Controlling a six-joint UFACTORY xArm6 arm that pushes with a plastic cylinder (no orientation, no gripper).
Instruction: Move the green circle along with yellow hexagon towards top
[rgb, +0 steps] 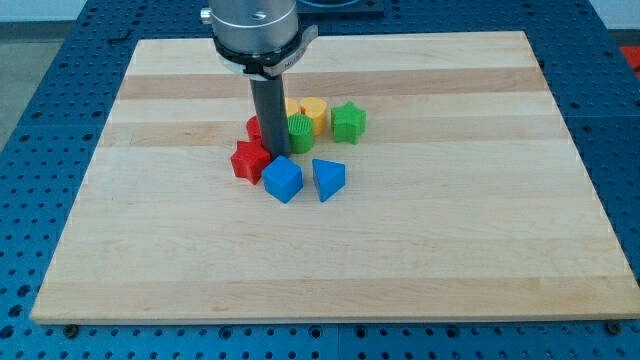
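The green circle (301, 132) sits near the board's middle, just below the yellow hexagon (315, 114); the two look to be touching. My tip (277, 154) is at the green circle's lower left edge, between it and a red star (248, 160). The rod hides part of the green circle's left side and most of a red block (255, 127) behind it. A second yellow block (291, 106) sits to the right of the hexagon, which is partly hidden by the rod.
A green star (349, 122) lies right of the yellow hexagon. A blue cube (283, 180) and a blue triangle (328, 179) lie just below the tip. The wooden board (450, 250) rests on a blue perforated table.
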